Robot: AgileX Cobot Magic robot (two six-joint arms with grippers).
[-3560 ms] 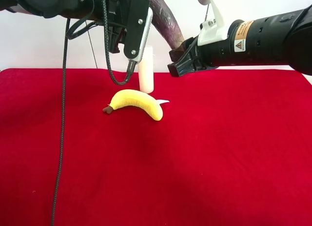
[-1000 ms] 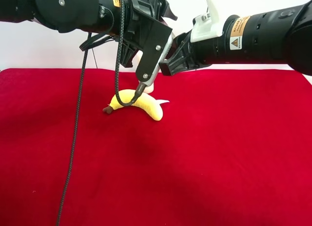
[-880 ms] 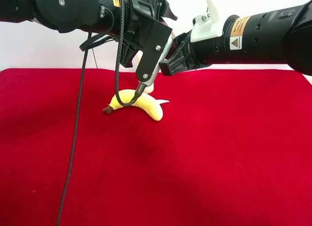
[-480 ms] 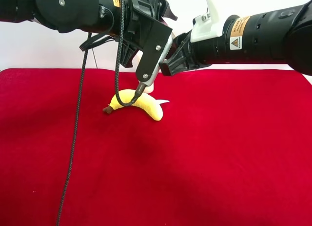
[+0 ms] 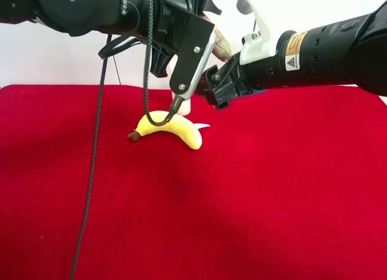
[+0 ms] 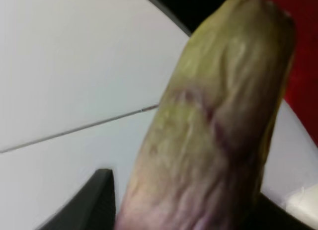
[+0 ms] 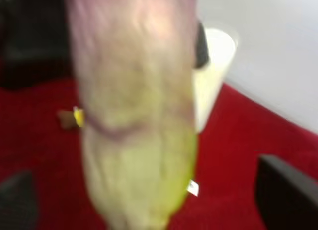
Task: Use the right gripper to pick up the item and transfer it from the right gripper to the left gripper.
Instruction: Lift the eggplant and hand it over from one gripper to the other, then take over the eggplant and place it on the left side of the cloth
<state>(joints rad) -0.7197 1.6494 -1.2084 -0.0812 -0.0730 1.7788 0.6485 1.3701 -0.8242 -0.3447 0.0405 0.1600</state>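
Observation:
The item [image 5: 221, 45] shows only its pale tip in the exterior high view, poking out beside the silver-grey plate [image 5: 192, 56] of the left arm. My left gripper [image 5: 203, 14] is shut on the item [image 6: 218, 125], which fills the left wrist view. My right gripper [image 5: 211, 90] is open just below and to the right of that tip, not touching it. In the right wrist view the blurred item [image 7: 134, 115] hangs between the wide-apart fingers [image 7: 285, 197].
A yellow plush banana [image 5: 170, 125] lies on the red cloth [image 5: 272, 189] below both grippers. A white candle [image 7: 213, 73] stands behind it, mostly hidden by the plate. A black cable [image 5: 91, 171] trails down from the left arm.
The right gripper has opened and moved slightly down. The left arm has risen slightly with the item, whose pale tip now shows.

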